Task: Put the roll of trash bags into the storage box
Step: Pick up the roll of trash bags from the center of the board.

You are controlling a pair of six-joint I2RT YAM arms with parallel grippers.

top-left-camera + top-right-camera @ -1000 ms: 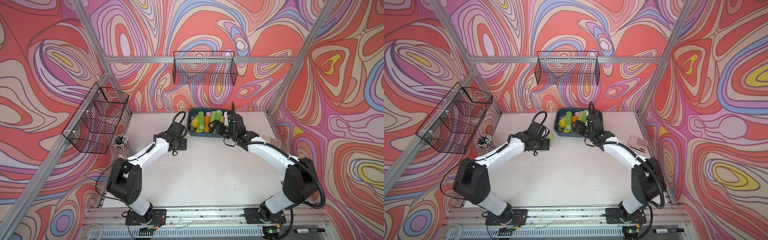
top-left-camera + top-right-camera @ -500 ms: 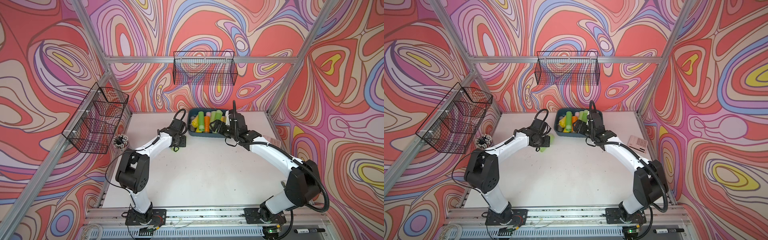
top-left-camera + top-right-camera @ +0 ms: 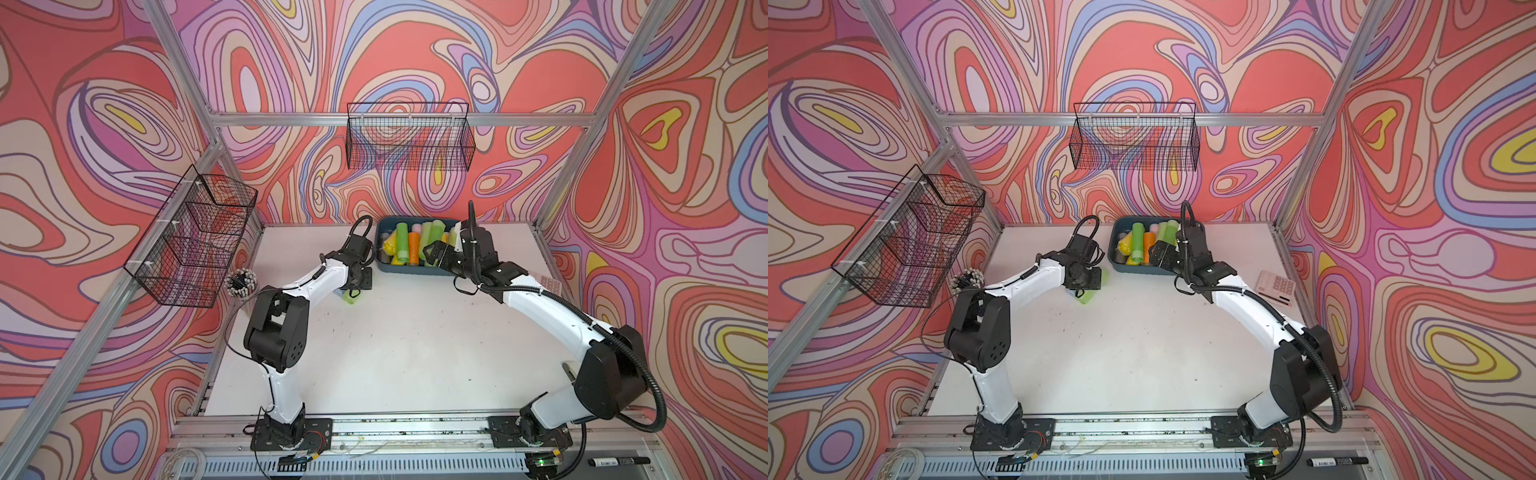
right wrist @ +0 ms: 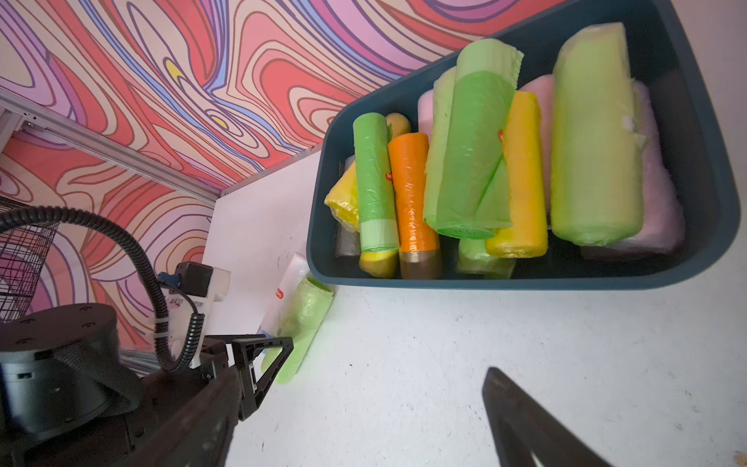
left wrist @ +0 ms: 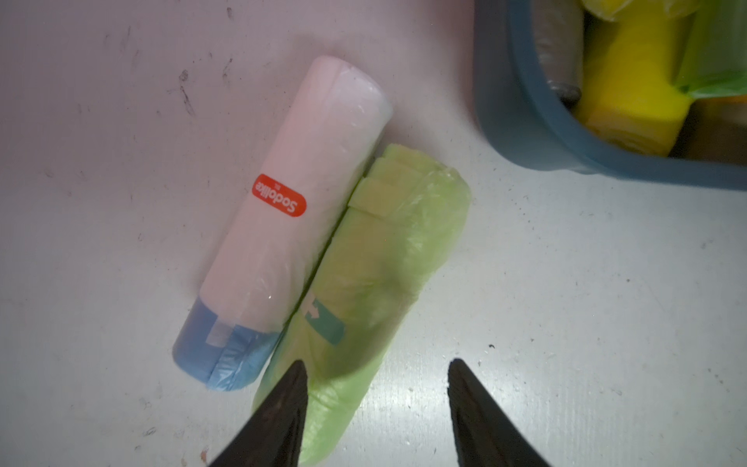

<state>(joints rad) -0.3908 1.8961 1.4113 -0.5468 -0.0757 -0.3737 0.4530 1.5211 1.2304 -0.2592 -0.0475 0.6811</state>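
Not yet in the storage box (image 5: 525, 121). Lying on the table (image 5: 586, 323) just beside its outer wall: green roll of trash bags (image 5: 384, 263), pressed lengthwise against a white roll (image 5: 299, 194) with a blue end. Hovering above with the left gripper (image 5: 376, 361), spread and pinching nothing, one fingertip over the green end, one over bare table. Near the box's front wall, right gripper (image 4: 364, 372) spread wide, empty. Inside the box, other rolls (image 4: 477, 161) in green, yellow, orange and pink.
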